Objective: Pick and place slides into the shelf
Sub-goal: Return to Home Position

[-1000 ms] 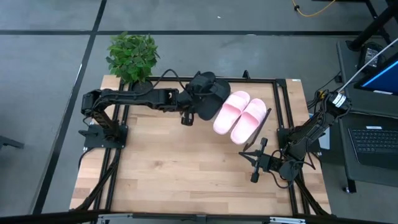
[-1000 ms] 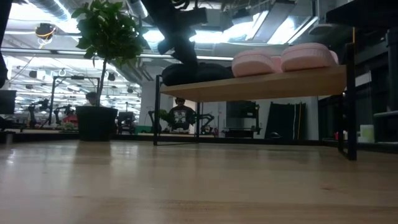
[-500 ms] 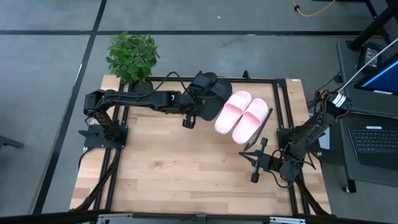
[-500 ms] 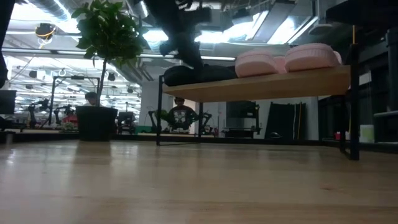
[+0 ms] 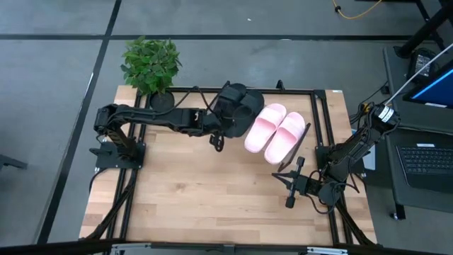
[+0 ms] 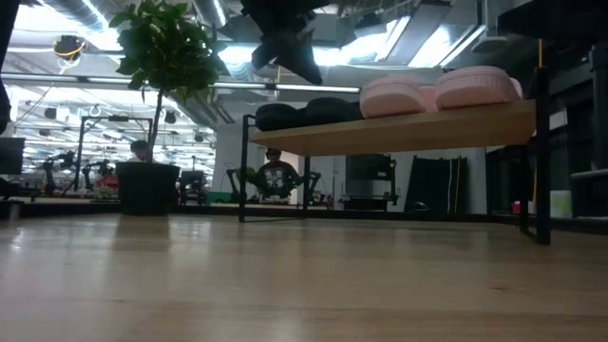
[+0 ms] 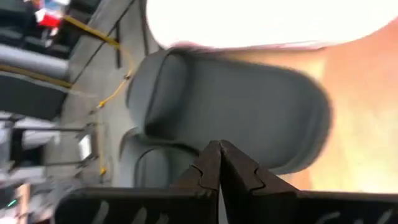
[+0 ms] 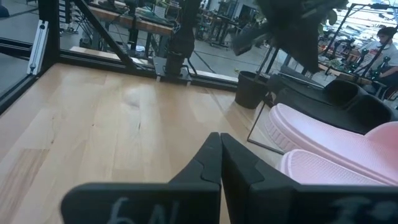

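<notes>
Four slides sit on the shelf (image 6: 408, 130), with the left pincer (image 7: 219, 149) close above the black pair.

Count: two black slides (image 5: 237, 106) and two pink slides (image 5: 265, 125), side by side on one slanted shelf at the far side of the surface (image 5: 212, 191); one potted plant (image 5: 150, 64); two arms. The left pincer, fingers together and empty, hangs just beside and above the black slides. If it pulls away low, it could catch a strap and drag a slide down the slant. The right pincer (image 8: 219, 140), fingers also together, waits near the right edge, so it poses little risk.
</notes>
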